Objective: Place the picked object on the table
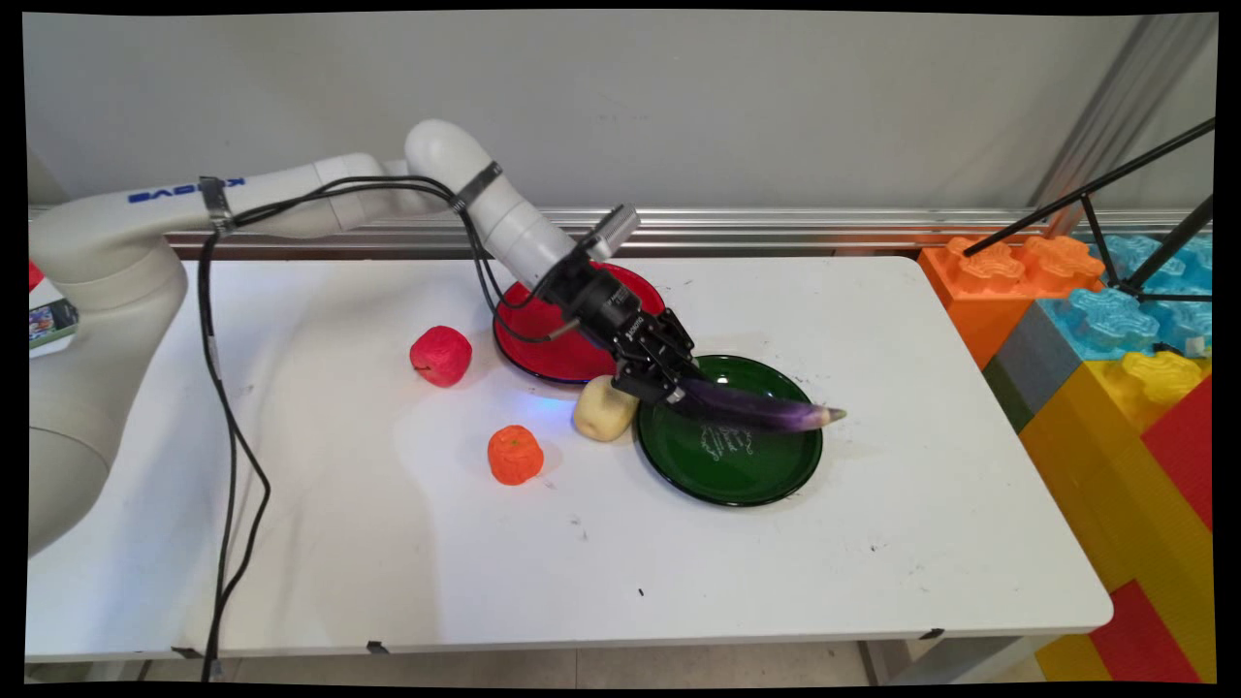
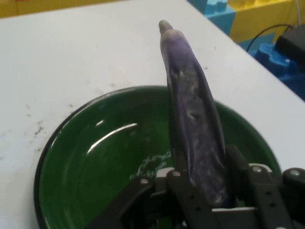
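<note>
Eggplant (image 1: 756, 407), long, purple and glossy, tapering to a pale tip, held at its thick end by the gripper (image 1: 669, 380) and jutting out over the green plate (image 1: 729, 480); the jaws are closed on it, one finger on either side. Main view alone, from left to right: a red apple (image 1: 441, 355) with a wrinkled skin, an orange (image 1: 515, 455) with a ribbed surface, a round red plate (image 1: 543, 354) partly hidden behind the arm, and a pale yellow potato (image 1: 603, 409) touching the green plate's left rim. The table (image 1: 388, 562) is white and smooth with small dark scuffs. Large toy bricks (image 1: 1115, 330) in orange, blue, yellow and red stand at the right. Hand view alone: the eggplant (image 2: 190, 119) shows mottled, dimpled skin, the fingers (image 2: 183, 191) press its sides, and the green plate (image 2: 95, 157) proves shallow and shiny, with a faint whitish pattern at its centre.
</note>
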`<state>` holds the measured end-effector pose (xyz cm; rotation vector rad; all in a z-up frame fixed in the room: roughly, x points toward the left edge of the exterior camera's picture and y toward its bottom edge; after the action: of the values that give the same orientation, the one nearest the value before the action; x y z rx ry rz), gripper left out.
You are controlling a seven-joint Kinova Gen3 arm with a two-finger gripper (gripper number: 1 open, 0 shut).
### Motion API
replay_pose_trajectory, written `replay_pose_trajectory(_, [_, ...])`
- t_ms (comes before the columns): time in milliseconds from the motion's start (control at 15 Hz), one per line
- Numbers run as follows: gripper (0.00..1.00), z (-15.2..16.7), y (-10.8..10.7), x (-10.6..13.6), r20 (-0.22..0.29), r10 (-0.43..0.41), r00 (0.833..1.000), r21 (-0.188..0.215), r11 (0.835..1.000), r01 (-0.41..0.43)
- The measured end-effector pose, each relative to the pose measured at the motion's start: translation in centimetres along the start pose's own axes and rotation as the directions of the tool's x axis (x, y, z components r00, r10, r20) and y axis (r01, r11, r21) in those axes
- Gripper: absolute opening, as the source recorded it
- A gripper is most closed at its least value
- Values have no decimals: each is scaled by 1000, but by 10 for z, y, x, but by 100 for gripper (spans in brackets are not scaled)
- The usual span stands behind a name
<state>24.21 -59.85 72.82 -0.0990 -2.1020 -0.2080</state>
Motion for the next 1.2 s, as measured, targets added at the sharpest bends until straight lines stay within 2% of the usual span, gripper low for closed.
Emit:
replay_pose_trajectory(333, [0, -26, 27, 10, -34, -17, 999, -6, 1000, 17])
replay_pose_trajectory(533, [0, -48, 50, 10, -46, -28, 999, -15, 1000, 27])
replay_pose_trajectory(1200, [0, -118, 121, -22, -28, -50, 998, -50, 998, 48])
